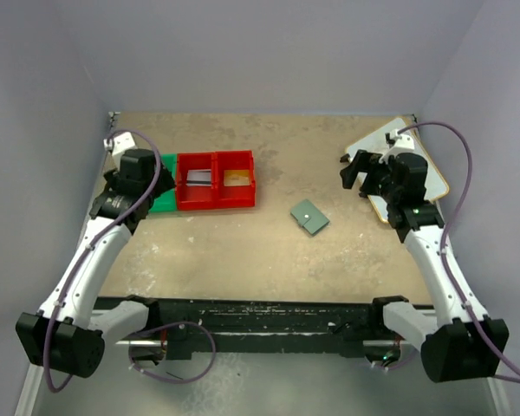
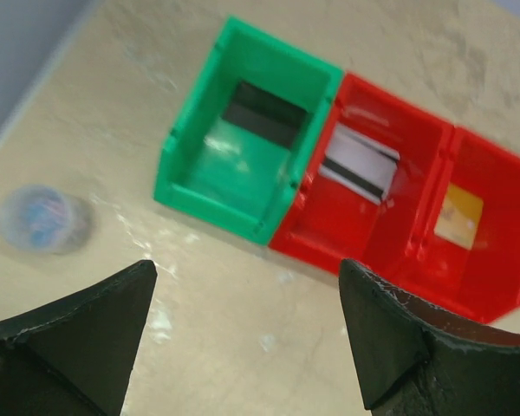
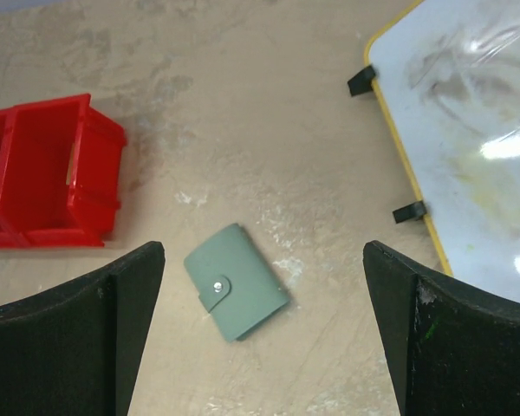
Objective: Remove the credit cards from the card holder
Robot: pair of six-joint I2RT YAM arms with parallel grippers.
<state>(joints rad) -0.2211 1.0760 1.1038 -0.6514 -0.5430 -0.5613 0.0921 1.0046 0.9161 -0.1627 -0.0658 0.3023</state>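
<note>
The card holder [image 1: 309, 217] is a small grey-green wallet lying shut on the table, its snap tab fastened; it also shows in the right wrist view [image 3: 236, 282]. My right gripper [image 1: 357, 176] [image 3: 262, 251] is open and empty, hovering above and to the right of it. My left gripper [image 1: 143, 178] [image 2: 247, 269] is open and empty near the bins. A dark card [image 2: 262, 113] lies in the green bin [image 2: 191, 165]. A pale card with a black stripe [image 2: 357, 163] [image 1: 199, 178] and a yellow card [image 2: 461, 217] [image 1: 236, 179] lie in the red bins [image 1: 215, 201].
A cream board with a yellow rim [image 3: 477, 130] [image 1: 377, 139] lies at the back right under my right arm. A small clear round object [image 2: 43, 218] sits left of the green bin. Grey walls close in the table on three sides.
</note>
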